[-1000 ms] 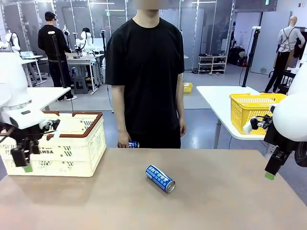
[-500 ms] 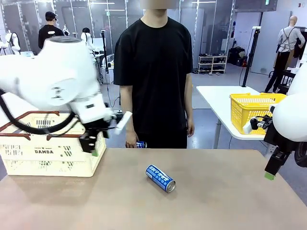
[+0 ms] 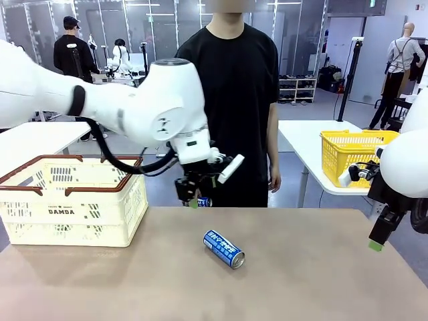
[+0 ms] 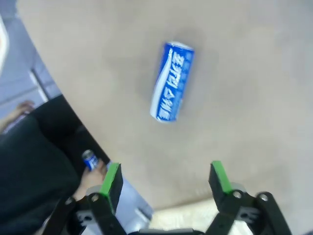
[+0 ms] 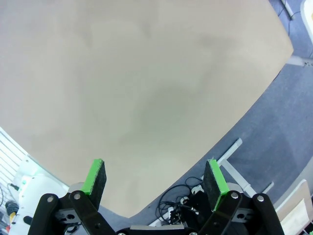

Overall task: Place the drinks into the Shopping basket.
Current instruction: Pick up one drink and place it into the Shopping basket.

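The left gripper (image 3: pixel 192 195) is held with its two black, green-padded fingers apart and nothing between them, above the far edge of the tabletop and just in front of the person; in the left wrist view the same left gripper (image 4: pixel 166 177) is seen with bare tabletop between its pads. The right gripper (image 3: pixel 376 241) is held off the right side of the tabletop, and in the right wrist view the right gripper (image 5: pixel 154 178) is likewise shown with its jaws spread and empty, above the tabletop's edge. The wide, flat, light brown tabletop (image 3: pixel 314 281) is seen across the lower half of the front view. A person in a black short-sleeved shirt (image 3: pixel 234 100) is seen standing at its far side. The large cream-white perforated plastic Shopping basket (image 3: pixel 100 214), with brown rim and brown handles, is set on the left part of the tabletop, well apart from the left gripper. A smaller yellow mesh basket (image 3: pixel 348 160) is placed on a separate white table (image 3: pixel 301 134) behind, at the right. A slim blue metal can with white lettering (image 3: pixel 224 249) is seen lying on its side near the middle of the tabletop, outside the Shopping basket and apart from both grippers; in the left wrist view this blue can (image 4: pixel 172 82) lies well ahead of the open fingers. A second, partly hidden blue can (image 4: pixel 89 160) is held in the person's hand (image 4: pixel 93 177) at the tabletop's far edge, just beside one pad of the left gripper.
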Available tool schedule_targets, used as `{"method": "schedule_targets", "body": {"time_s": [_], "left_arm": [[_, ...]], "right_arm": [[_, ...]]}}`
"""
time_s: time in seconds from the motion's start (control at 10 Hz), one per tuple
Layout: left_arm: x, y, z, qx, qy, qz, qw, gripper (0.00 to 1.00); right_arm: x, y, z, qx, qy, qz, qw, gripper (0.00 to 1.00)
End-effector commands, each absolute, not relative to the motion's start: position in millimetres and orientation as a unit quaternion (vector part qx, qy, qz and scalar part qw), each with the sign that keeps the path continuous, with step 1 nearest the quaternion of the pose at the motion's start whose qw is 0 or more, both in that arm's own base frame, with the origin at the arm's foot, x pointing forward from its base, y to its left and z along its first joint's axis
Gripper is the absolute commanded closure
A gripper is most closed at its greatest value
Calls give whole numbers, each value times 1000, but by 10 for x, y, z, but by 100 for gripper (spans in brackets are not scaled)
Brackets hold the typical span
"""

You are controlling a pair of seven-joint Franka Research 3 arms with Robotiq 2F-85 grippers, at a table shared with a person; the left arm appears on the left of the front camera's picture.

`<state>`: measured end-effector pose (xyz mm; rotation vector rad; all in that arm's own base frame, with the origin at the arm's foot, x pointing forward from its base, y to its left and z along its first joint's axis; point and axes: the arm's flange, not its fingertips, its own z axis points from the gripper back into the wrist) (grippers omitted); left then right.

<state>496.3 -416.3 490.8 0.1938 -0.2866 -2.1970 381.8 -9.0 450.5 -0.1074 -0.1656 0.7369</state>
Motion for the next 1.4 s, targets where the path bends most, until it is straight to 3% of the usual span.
{"method": "schedule_targets", "body": {"time_s": [0.0, 0.4, 1.1, 1.3], "left_arm": [[5126, -4481, 4894, 62, -87, -911, 399, 10], [5055, -4583, 4654, 22, -56, -928, 367, 10], [5034, -4613, 4569, 30, -63, -922, 380, 10], [5070, -4639, 4484, 28, -75, -930, 360, 10]], "right_arm": [[3808, -67, 4498, -52, -81, 353, 931, 0], [3808, -67, 4498, -52, -81, 353, 931, 0], [3808, -67, 4498, -52, -81, 353, 931, 0], [3808, -67, 4498, -52, -81, 353, 931, 0]]}}
